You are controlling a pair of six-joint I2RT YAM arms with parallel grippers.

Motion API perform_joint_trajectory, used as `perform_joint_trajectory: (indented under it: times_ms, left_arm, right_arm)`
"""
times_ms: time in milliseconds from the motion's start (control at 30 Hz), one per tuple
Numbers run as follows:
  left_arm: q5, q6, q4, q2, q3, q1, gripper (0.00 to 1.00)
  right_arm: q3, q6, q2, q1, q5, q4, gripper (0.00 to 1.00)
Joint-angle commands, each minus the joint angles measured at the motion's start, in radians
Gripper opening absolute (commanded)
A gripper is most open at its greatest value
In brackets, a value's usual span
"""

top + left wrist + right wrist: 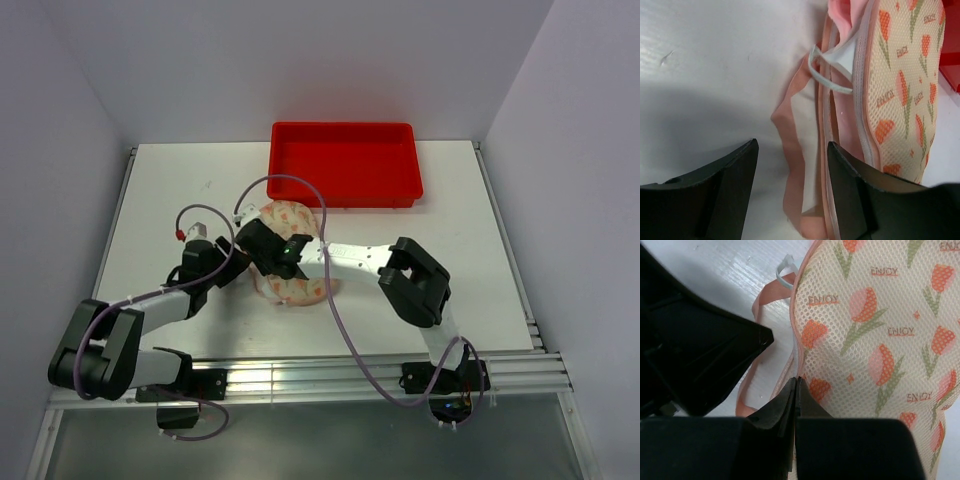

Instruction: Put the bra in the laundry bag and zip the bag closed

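Bag (900,85) unzipped. Bra (795,200) partly in, pink fabric spilling onto counter (715,60). Left pincer (792,145) open astride it; right pincer (796,382) closed at bag rim. Tucking and zipping outstanding.

Cream mesh laundry bag (880,330) printed with pink and orange tulips on green stems, orange ENJOY lettering, pink zip edging (796,300), salmon-pink bra (785,145), red tray (345,160), white table (180,190), purple cables (285,178)
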Motion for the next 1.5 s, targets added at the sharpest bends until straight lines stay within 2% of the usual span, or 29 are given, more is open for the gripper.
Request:
perform_joint_trajectory:
  times_ms: [0,100,200,233,300,333,367,467,567,733,867,933,1000,1033,1067,1133,1200,1300,1400,1467]
  left_arm:
    - [0.002,0.048,0.018,0.073,0.025,-0.005,0.64]
    - [-0.026,0.064,0.024,0.138,0.05,-0.024,0.58]
    - [-0.09,0.083,0.015,0.189,0.084,-0.08,0.45]
    - [-0.107,0.086,0.014,0.201,0.094,-0.091,0.32]
    - [-0.144,0.094,0.012,0.219,0.103,-0.105,0.19]
    - [-0.149,0.095,0.015,0.218,0.104,-0.107,0.04]
    - [-0.152,0.092,0.017,0.21,0.1,-0.105,0.0]
    - [-0.138,0.081,0.012,0.091,0.081,-0.113,0.0]
    - [-0.147,0.066,-0.095,-0.181,0.099,-0.142,0.0]
    - [-0.126,0.049,-0.267,-0.411,0.208,-0.183,0.0]
    - [-0.026,0.019,-0.296,-0.432,0.294,-0.199,0.0]
    - [-0.026,0.028,-0.289,-0.429,0.332,-0.229,0.0]
    - [0.018,0.025,-0.31,-0.399,0.41,-0.225,0.0]
    - [0.046,0.026,-0.307,-0.403,0.438,-0.24,0.0]
    - [0.032,0.043,-0.299,-0.425,0.461,-0.298,0.0]
    - [-0.093,0.078,-0.339,-0.426,0.511,-0.321,0.0]
    - [-0.118,0.1,-0.345,-0.373,0.484,-0.282,0.0]
    - [0.044,0.046,-0.251,-0.301,0.485,-0.231,0.0]
    - [-0.085,0.112,-0.327,-0.304,0.574,-0.32,0.0]
    - [-0.135,0.133,-0.336,-0.296,0.561,-0.308,0.0]
  right_arm:
    - [-0.031,0.019,-0.091,0.005,0.037,0.068,0.0]
    - [-0.065,0.032,-0.129,0.005,0.023,0.097,0.0]
    - [-0.106,0.039,-0.178,0.006,0.017,0.134,0.0]
    - [-0.115,0.041,-0.202,0.006,0.021,0.142,0.0]
    - [-0.146,0.047,-0.227,0.005,0.023,0.165,0.0]
    - [-0.158,0.05,-0.252,0.005,0.021,0.185,0.0]
    - [-0.168,0.053,-0.261,0.0,0.018,0.192,0.0]
    - [-0.195,0.064,-0.298,-0.011,0.021,0.203,0.0]
    - [-0.231,0.09,-0.35,-0.055,-0.009,0.225,0.0]
    - [-0.304,0.137,-0.472,-0.182,-0.144,0.26,0.0]
    - [-0.375,0.2,-0.543,-0.273,-0.245,0.301,0.0]
    - [-0.416,0.239,-0.554,-0.335,-0.34,0.312,0.0]
    - [-0.401,0.245,-0.558,-0.351,-0.393,0.276,0.0]
    - [-0.407,0.228,-0.619,-0.347,-0.385,0.269,0.0]
    - [-0.442,0.225,-0.662,-0.333,-0.353,0.289,0.0]
    - [-0.458,0.214,-0.756,-0.333,-0.347,0.303,0.0]
    - [-0.438,0.196,-0.723,-0.343,-0.347,0.294,0.0]
    - [-0.318,0.185,-0.593,-0.397,-0.414,0.136,0.0]
    - [-0.407,0.211,-0.684,-0.391,-0.41,0.254,0.0]
    - [-0.392,0.194,-0.692,-0.373,-0.376,0.246,0.0]
